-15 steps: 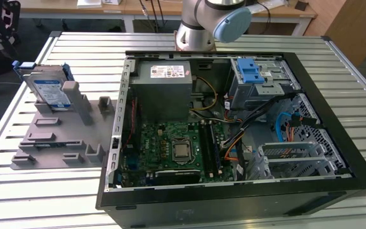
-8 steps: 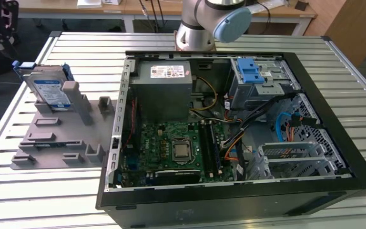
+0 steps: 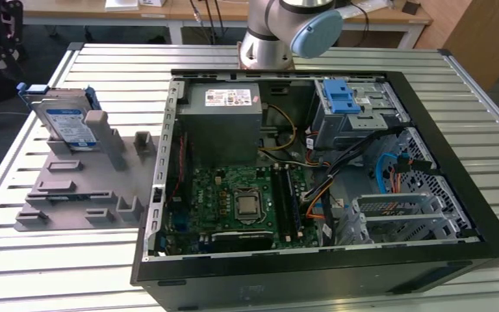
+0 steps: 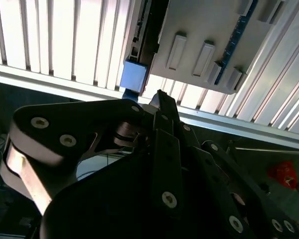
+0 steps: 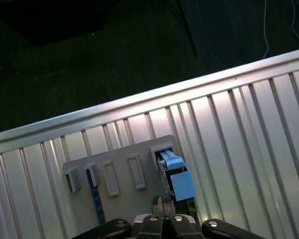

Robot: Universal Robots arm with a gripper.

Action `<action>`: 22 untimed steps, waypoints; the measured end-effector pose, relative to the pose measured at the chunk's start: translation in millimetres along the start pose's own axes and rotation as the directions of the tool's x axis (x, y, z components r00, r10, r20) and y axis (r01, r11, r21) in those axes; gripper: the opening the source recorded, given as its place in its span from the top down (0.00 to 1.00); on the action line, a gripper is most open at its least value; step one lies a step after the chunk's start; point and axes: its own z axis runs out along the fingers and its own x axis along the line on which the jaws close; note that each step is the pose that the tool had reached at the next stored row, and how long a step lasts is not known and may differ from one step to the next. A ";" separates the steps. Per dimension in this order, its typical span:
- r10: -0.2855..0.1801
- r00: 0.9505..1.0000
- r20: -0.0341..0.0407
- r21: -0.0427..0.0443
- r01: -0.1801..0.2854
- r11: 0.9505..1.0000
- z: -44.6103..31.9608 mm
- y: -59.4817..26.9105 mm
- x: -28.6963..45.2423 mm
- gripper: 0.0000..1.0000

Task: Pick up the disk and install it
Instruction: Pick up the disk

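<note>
The disk (image 3: 65, 122) is a silver hard drive with a blue-and-white label and blue rails. It stands on edge in a slot of the grey holder (image 3: 76, 195), at the exterior view's left on the slatted table. In both wrist views I see the disk edge-on from above, by its blue rail (image 5: 180, 183) (image 4: 134, 75). My gripper (image 5: 161, 203) (image 4: 161, 97) hangs well above that end of the holder. Its fingers are shut together with nothing between them, and they are apart from the disk.
The open computer case (image 3: 457, 195) fills the middle of the table, with a grey metal cage and blue latch (image 3: 343, 99) at its far corner and a grey box (image 3: 223, 123) beside it. A thin blue board (image 5: 95, 199) stands in another holder slot. The table edge (image 5: 139, 102) lies just beyond the holder.
</note>
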 end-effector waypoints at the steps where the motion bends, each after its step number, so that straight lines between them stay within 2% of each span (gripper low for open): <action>1: -0.011 1.000 0.000 0.000 0.011 1.000 0.1 0.0 0.0 0.89; 7: -0.076 0.997 -0.003 0.001 0.076 0.997 0.6 0.0 0.0 0.89; 13: -0.141 0.990 -0.005 0.001 0.141 0.990 1.1 0.0 0.0 0.89; 17: -0.186 0.983 -0.007 0.001 0.186 0.983 1.4 -0.1 0.0 0.89; 22: -0.246 0.969 -0.009 0.000 0.246 0.969 1.9 -0.1 0.0 0.89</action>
